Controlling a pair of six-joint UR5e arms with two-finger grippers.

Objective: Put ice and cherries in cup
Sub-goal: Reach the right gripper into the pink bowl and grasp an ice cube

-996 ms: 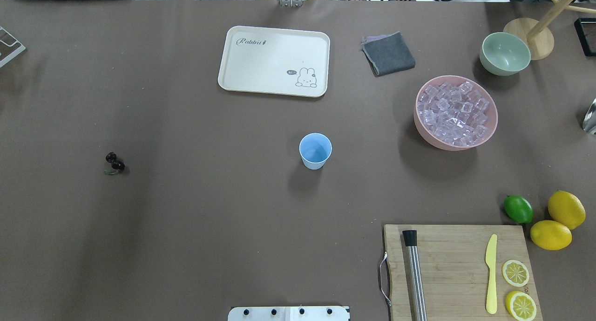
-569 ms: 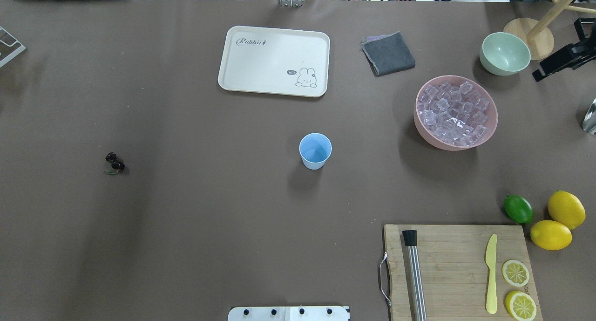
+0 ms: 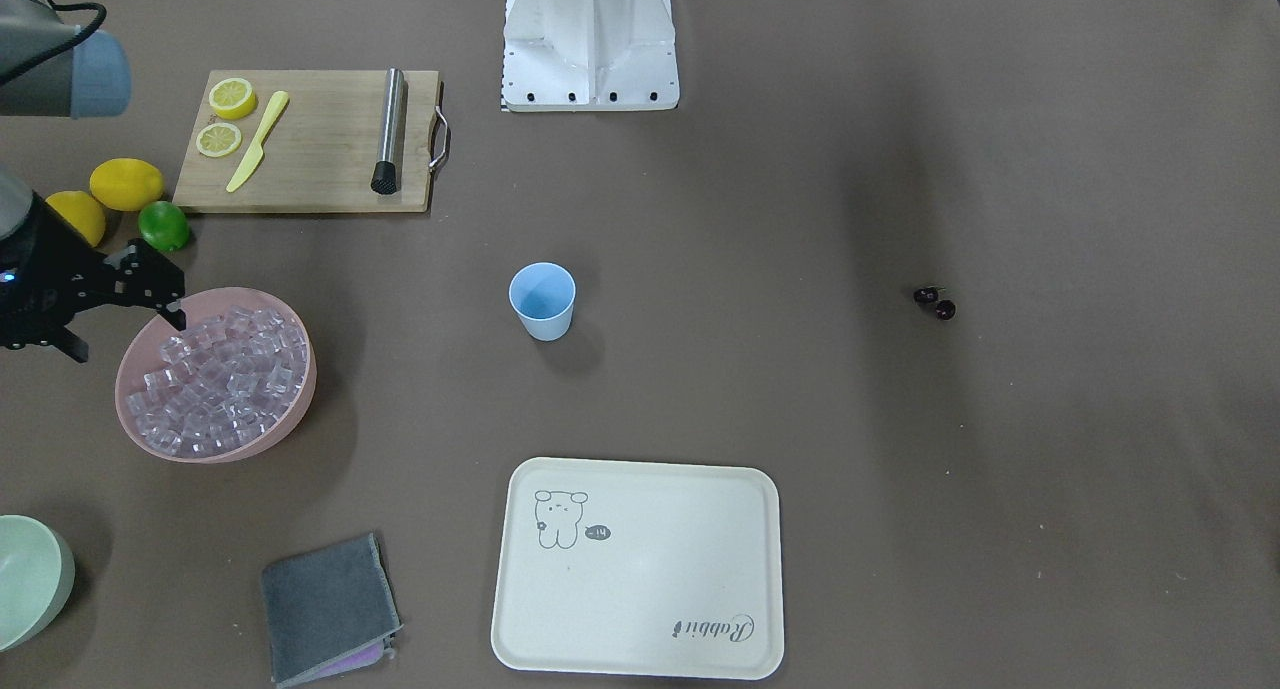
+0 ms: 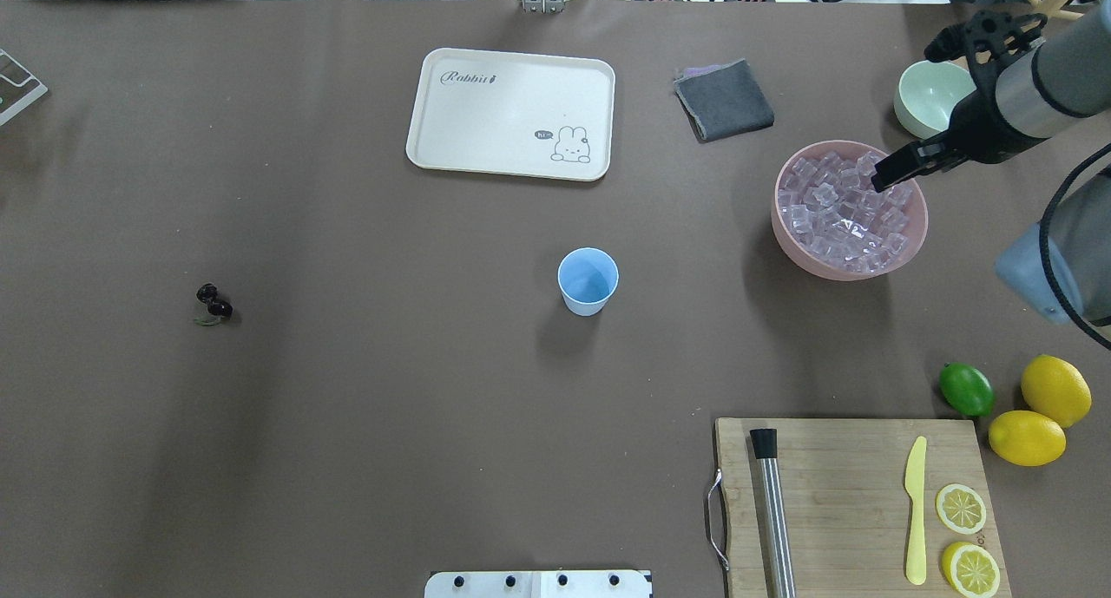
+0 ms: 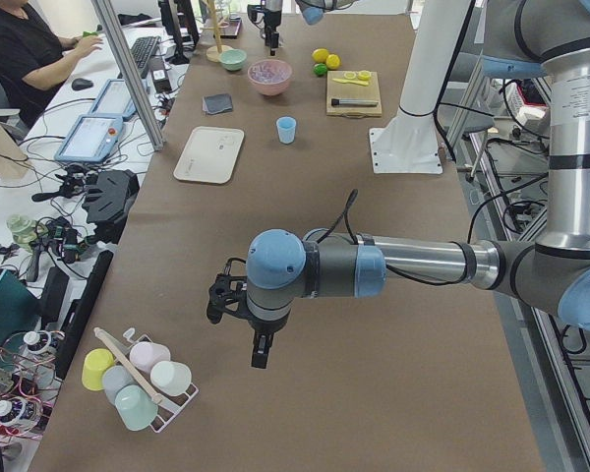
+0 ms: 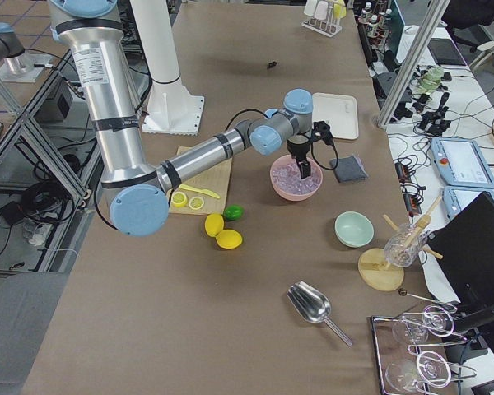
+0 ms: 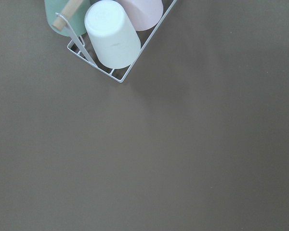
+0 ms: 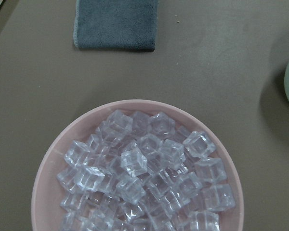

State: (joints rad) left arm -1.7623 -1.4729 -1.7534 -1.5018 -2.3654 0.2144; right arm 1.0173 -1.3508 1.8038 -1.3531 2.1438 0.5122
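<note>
"Right gripper (image 3: 128, 335) first: how are you holding it?"

"Seen from across the table (image 3: 800, 169), I am holding its fingers spread wide over the edge of the pink bowl (image 3: 305, 389). The ice (image 3: 215, 379) is lying heaped in that bowl. The cup (image 3: 542, 302) is standing upright mid-table, well apart from the bowl. The cherries (image 3: 935, 302) are lying on the table far over on my left side."

"And overhead?"

"One finger is reaching over the ice and the other is standing off near the pale green bowl (image 4: 924, 103). The cup is sitting between the pink bowl and the cherries."

"What is the left-end camera showing?"

"My left gripper (image 5: 242, 329) is hanging over the table near a rack of cups (image 5: 138, 379). Whether it is spread or pressed together, I cannot tell."

"The right-end camera?"

"My right gripper is pointing down over the pink bowl."

"Your left wrist?"

"It is looking down on the table and a corner of that rack."

"Your right wrist?"

"It is looking straight down into the ice. A folded grey cloth (image 8: 116, 24) is lying beyond the bowl, and the green bowl's rim is showing at the picture's right edge."
</note>
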